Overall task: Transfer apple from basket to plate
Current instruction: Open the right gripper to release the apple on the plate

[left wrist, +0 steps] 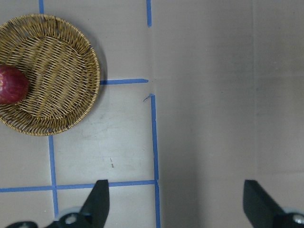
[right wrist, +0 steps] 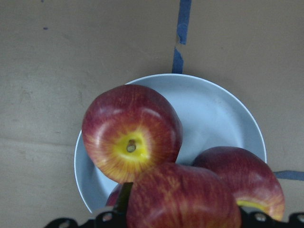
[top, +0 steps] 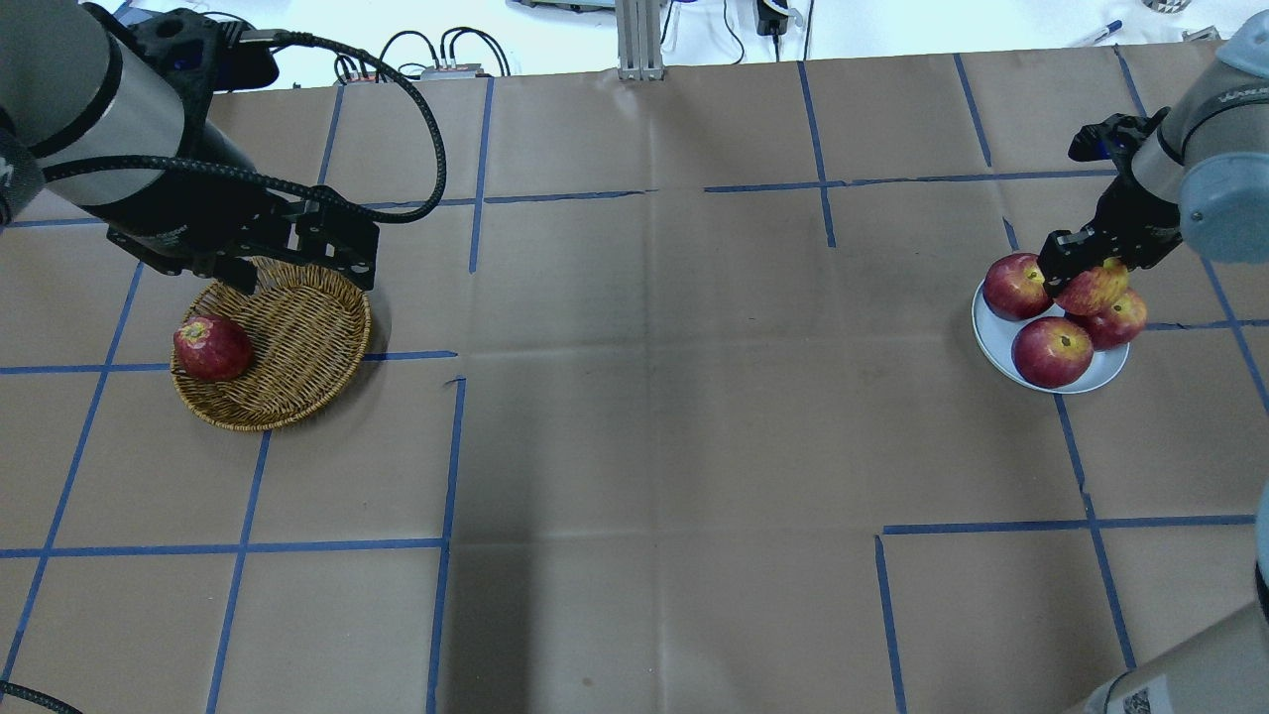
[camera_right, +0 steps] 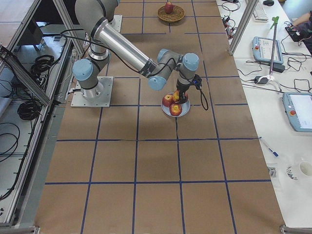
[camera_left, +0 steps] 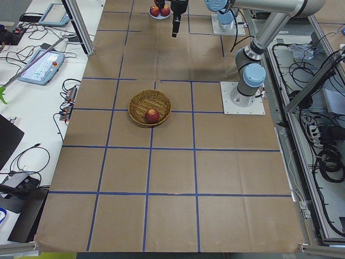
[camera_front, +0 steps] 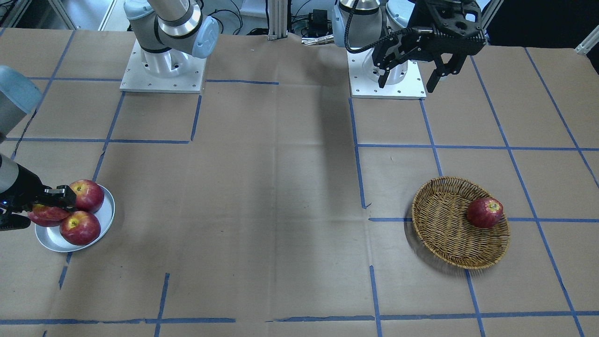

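Observation:
My right gripper [top: 1086, 266] is opening around the pale streaky apple [top: 1092, 289] over the silver-grey plate [top: 991, 342], right above the three glossy apples there. I cannot tell whether it touches them. The streaky apple also shows in the right wrist view [right wrist: 183, 199] between the jaws, and in the front view [camera_front: 47, 213]. The wicker basket [top: 297, 347] sits at the left with one dark red apple [top: 211, 348] in it. My left gripper [camera_front: 412, 75] is open and empty, raised above the table near the basket's robot side.
Three glossy red apples [top: 1015, 286] [top: 1051, 351] [top: 1118, 319] fill most of the plate. Brown paper with blue tape lines covers the table [top: 644, 397]. The arm bases [camera_front: 163, 70] stand at the robot side.

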